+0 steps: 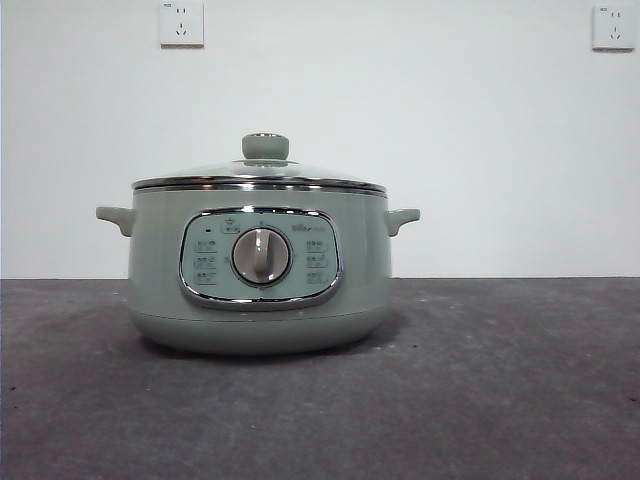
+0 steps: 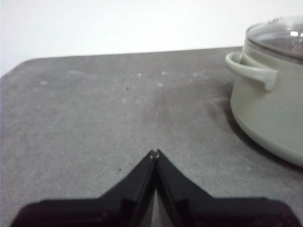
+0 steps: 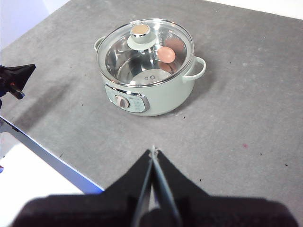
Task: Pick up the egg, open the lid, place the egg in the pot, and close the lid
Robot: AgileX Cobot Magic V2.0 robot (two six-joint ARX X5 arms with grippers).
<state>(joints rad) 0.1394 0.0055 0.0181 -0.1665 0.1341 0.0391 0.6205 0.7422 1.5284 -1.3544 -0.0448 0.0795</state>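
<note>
The pale green pot stands on the grey table with its control dial facing the front camera. Its glass lid sits shut on the rim, knob up. In the right wrist view the egg lies inside the pot, seen through the lid. My right gripper hovers high above the table's near side, jaws shut and empty. My left gripper is low over the table beside the pot, shut and empty, well apart from its side handle.
The grey table top ends at a white wall with two sockets. In the right wrist view the table's edge runs near, and the left arm's black tip shows at the side.
</note>
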